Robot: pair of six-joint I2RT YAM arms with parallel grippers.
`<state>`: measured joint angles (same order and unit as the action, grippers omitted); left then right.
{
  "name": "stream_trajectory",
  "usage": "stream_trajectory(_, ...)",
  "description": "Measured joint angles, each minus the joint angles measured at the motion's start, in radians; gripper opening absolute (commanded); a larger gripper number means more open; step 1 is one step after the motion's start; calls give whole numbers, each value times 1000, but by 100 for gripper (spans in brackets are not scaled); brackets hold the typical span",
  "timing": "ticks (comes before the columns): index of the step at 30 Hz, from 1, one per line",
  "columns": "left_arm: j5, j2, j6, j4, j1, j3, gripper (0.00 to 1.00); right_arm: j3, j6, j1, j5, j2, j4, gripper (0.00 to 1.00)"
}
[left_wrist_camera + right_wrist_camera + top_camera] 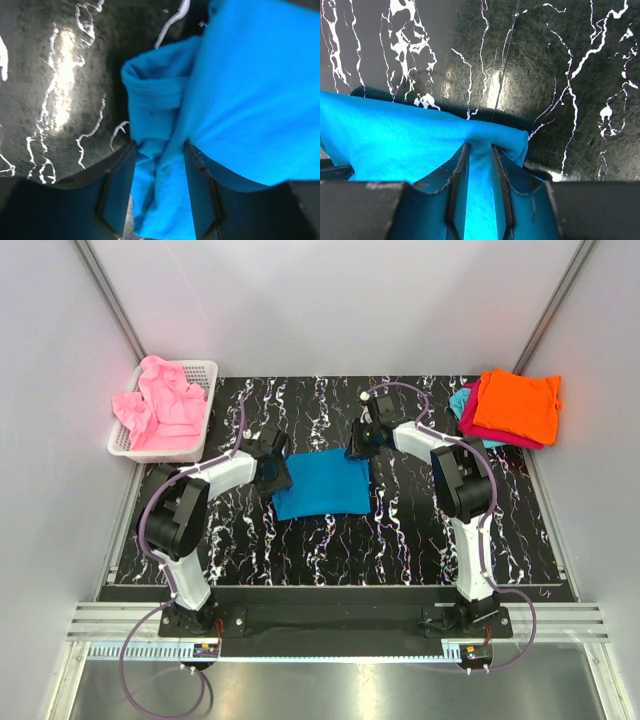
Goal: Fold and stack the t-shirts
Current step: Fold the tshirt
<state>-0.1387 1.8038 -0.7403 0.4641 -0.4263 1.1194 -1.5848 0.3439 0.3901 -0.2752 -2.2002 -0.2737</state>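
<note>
The teal-blue t-shirt [322, 483] lies folded into a rough rectangle in the middle of the black marbled table. My left gripper [272, 472] is part open at its left edge; in the left wrist view bunched blue cloth [160, 165] fills the gap between the fingers [120, 190]. My right gripper [357, 452] is slightly open at its far right corner; in the right wrist view a ridge of cloth [479, 165] lies between the fingers [460, 185]. A pink t-shirt [165, 405] lies in the white basket. Orange [517, 403], magenta [480, 425] and light cyan [460, 400] t-shirts are stacked at the far right.
The white mesh basket [205, 420] stands at the far left corner of the table. The stack at the far right overhangs the table's right edge. Grey walls close in the left, right and back.
</note>
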Motion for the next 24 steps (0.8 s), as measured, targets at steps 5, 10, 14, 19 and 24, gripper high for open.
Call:
stream_trajectory(5, -14, 0, -2, -2, 4, 0, 49, 0, 0, -3, -4, 1, 0, 33)
stream_trajectory(10, -23, -10, -2, -5, 5, -10, 49, 9, 0, -7, -5, 20, -3, 34)
stream_trajectory(14, -29, -66, 10, 10, 10, -49, 49, 19, -1, -10, -9, 69, -12, 37)
stream_trajectory(19, -39, -183, 25, 19, 16, -71, 50, 29, 0, -14, -30, 150, -7, 49)
stream_trajectory(24, -43, -294, 29, 13, 23, -110, 51, 129, 8, -27, -29, 257, 16, 73)
